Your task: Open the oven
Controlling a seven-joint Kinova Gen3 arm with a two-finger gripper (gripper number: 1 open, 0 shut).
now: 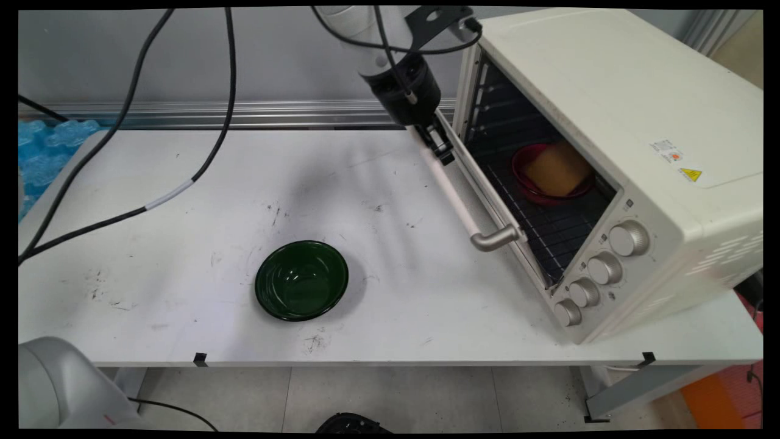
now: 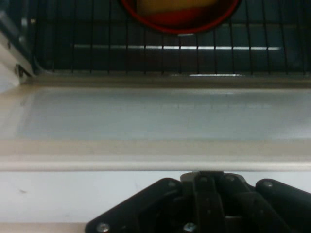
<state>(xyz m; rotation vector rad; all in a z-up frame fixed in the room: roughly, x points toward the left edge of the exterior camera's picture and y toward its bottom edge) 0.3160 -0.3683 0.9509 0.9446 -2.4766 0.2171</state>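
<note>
Oven door (image 1: 487, 201) open, handle bar (image 1: 454, 195) at fingers (image 1: 443, 151); apparently closed together, grip unclear.

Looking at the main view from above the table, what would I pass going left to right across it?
Black cables → green bowl → gripper at the oven door handle → red dish inside the toaster oven.

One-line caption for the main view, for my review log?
Gripper at the open toaster oven's door handle; red bowl with yellow block on rack, green bowl on table.
</note>
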